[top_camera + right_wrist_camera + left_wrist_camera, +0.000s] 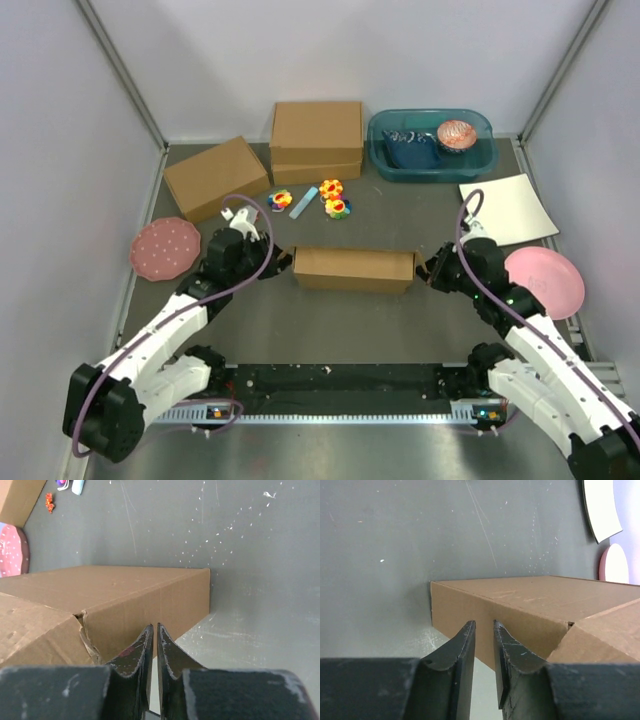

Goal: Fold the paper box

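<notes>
Paper box (355, 269) looks formed; closing step. Your left tool (483, 625) stands slightly apart and your right tool (154, 626) together, neither clamping anything. Next, press both ends flush.

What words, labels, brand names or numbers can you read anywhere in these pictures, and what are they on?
None can be read.
The paper box is plain brown in every view.
The angled box, the taller box and the white sheet show no print.

2 white arms (165, 335), purple cables (240, 199), black hands (483, 623).
</notes>
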Action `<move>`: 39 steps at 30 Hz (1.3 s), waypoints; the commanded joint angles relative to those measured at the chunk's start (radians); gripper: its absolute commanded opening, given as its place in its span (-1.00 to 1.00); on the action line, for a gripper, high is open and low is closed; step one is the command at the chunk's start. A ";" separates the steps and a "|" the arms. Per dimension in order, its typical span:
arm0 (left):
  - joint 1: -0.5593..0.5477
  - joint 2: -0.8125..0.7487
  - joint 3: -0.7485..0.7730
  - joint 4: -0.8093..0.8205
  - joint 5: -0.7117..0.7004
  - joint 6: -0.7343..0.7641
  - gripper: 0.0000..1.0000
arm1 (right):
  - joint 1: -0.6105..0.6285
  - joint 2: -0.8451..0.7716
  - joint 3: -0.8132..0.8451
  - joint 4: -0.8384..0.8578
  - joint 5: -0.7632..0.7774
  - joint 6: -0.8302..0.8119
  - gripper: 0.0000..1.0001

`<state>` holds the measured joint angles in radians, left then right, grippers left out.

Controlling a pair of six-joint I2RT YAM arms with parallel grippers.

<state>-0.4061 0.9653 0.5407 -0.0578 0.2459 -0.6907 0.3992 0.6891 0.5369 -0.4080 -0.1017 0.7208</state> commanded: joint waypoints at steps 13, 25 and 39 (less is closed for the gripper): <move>-0.005 0.042 0.125 -0.037 -0.074 0.037 -0.41 | 0.018 0.106 0.201 -0.058 0.066 -0.130 -0.78; 0.004 -0.129 0.119 -0.217 -0.192 0.120 -0.37 | 0.020 -0.008 0.384 -0.273 0.005 -0.312 -0.25; 0.009 -0.270 0.202 -0.333 -0.336 0.155 0.31 | 0.020 0.108 0.496 -0.361 0.011 -0.457 0.07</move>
<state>-0.4015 0.6987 0.6601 -0.3878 -0.0364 -0.5640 0.4091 0.7532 1.0229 -0.7551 -0.1146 0.3164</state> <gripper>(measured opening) 0.650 0.538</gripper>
